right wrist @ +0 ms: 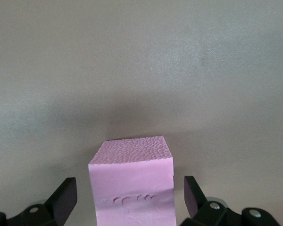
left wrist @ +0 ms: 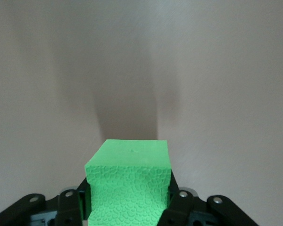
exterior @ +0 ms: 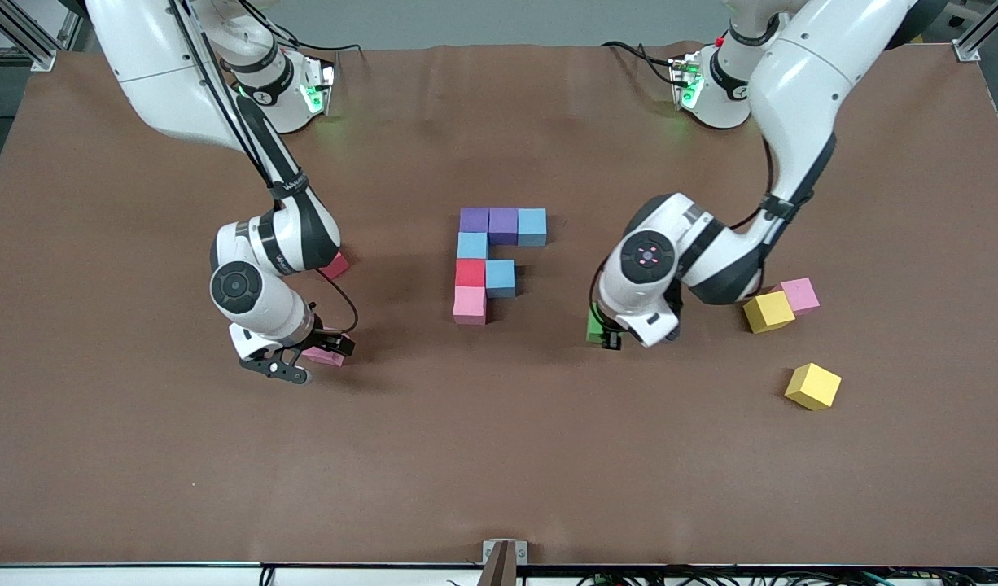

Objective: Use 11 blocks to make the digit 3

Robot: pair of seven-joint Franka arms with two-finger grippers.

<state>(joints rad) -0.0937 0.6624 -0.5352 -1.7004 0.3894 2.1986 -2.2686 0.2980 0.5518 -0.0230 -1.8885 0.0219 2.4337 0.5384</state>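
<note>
I see the left gripper [left wrist: 127, 207] low over the counter [exterior: 499, 456], clamped on the green block [left wrist: 129, 183]. The right gripper [right wrist: 129, 197] stands apart around a pink block [right wrist: 132, 183]; wrist and front views show this.

Counted on the table, 13 foam cubes total:
- 2 purple cubes [exterior: 474, 220] [exterior: 503, 225]
- 3 light-blue cubes [exterior: 532, 226] [exterior: 472, 245] [exterior: 501, 277]
- 1 bright red cube [exterior: 470, 273]
- 1 green cube [exterior: 595, 324]
- 3 pink cubes [exterior: 470, 305] [exterior: 799, 295] [exterior: 324, 356]
- 2 yellow cubes [exterior: 768, 312] [exterior: 812, 386]
- 1 darker crimson cube [exterior: 335, 264], partly hidden

Also 2 Franka arms [exterior: 259, 244] [exterior: 711, 252].
</note>
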